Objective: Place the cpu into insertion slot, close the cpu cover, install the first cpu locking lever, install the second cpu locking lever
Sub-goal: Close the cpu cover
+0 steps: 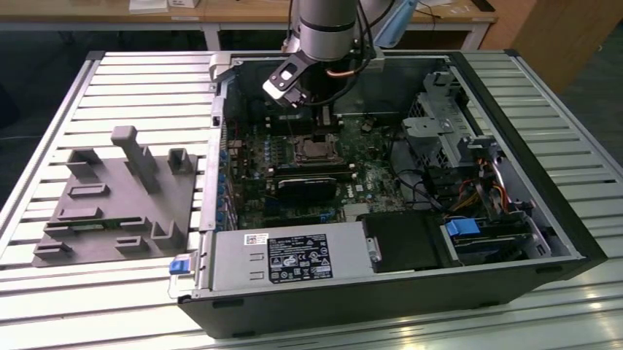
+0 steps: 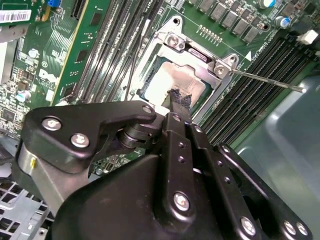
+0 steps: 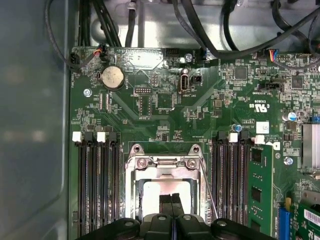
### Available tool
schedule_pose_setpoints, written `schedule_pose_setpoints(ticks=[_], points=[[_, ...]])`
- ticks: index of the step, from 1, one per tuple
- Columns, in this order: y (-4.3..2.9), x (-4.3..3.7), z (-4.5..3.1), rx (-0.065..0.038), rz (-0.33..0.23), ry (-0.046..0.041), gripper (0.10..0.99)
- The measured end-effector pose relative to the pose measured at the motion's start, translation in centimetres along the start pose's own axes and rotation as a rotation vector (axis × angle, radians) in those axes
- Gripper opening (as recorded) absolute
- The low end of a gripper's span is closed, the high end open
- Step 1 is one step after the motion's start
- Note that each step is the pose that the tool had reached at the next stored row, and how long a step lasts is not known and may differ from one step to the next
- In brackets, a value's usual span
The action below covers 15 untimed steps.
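Second wrist view: end effector [image 2: 180, 100] pinched shut, nothing held, tips just above chip [image 2: 172, 80]; chip seated in socket [image 2: 150, 50], cover frame [image 2: 197, 56] flat over it; thin lever [image 2: 265, 81] sticking out sideways.

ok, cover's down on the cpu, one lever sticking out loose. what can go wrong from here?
1. Shut fingers hang just over the cpu, bare in the cpu cover cut-out; dropping lower might scuff it.
2. The locking lever is a thin rod angled out over the memory slots; a push could slip off onto them.
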<state>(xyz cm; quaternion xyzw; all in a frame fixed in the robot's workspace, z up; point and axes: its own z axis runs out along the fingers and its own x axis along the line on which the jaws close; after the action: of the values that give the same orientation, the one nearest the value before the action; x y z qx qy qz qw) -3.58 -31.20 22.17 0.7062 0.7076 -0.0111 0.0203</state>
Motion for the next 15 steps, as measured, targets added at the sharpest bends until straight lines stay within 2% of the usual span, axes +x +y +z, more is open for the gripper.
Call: schedule_pose_setpoints(ticks=[3,15], points=[[0.0,0.0,0.01,-0.002,-0.035,0.0005,0.102],[0.0,0.01,0.1,-0.011,-0.253,0.0034,0.102]])
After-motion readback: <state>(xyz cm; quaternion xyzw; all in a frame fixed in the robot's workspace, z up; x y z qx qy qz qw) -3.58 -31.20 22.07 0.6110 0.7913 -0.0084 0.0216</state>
